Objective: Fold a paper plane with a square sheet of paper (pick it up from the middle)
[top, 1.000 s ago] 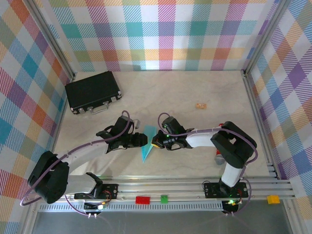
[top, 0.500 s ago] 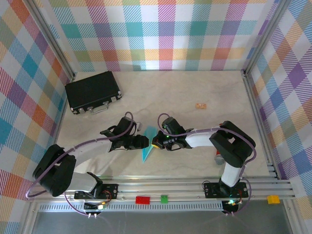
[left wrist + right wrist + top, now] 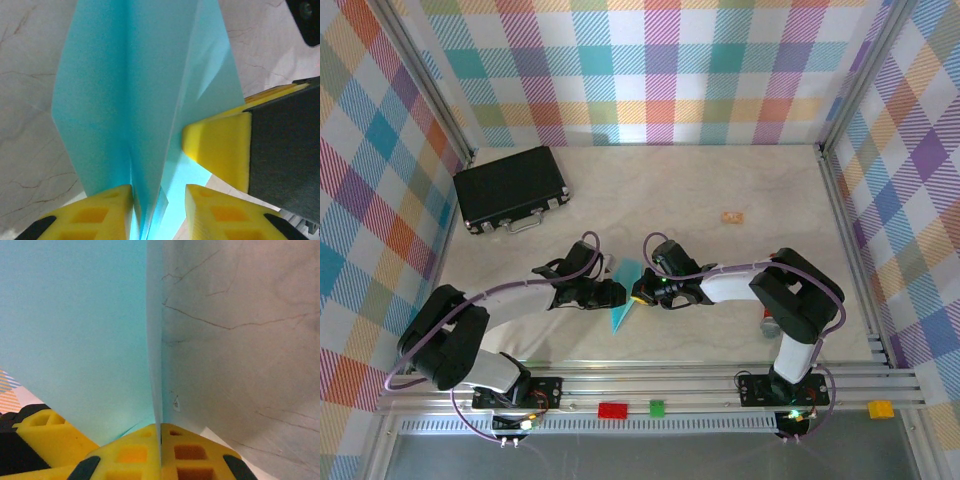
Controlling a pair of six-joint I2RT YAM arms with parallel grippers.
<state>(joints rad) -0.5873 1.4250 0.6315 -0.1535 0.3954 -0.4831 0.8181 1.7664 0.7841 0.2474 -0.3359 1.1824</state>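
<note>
- The paper plane stands on edge between the two grippers, its tip pointing back toward the arm bases.
- The right gripper has its jaws pressed together on the plane's folded edge. The wing spreads to the left of its fingers and bare table lies to their right.
- The left gripper has its jaws apart, with the plane's centre crease running up between them. One pad lies against the paper and the other stands just off it.
- Since a second ago the left gripper has narrowed around the crease and has come down lower. The plane and the right gripper have stayed put.
- A black case lies shut, well beyond and to the left of the left gripper, so its contents are hidden.
- A tan scrap lies beyond the right gripper, well apart from it.
</note>
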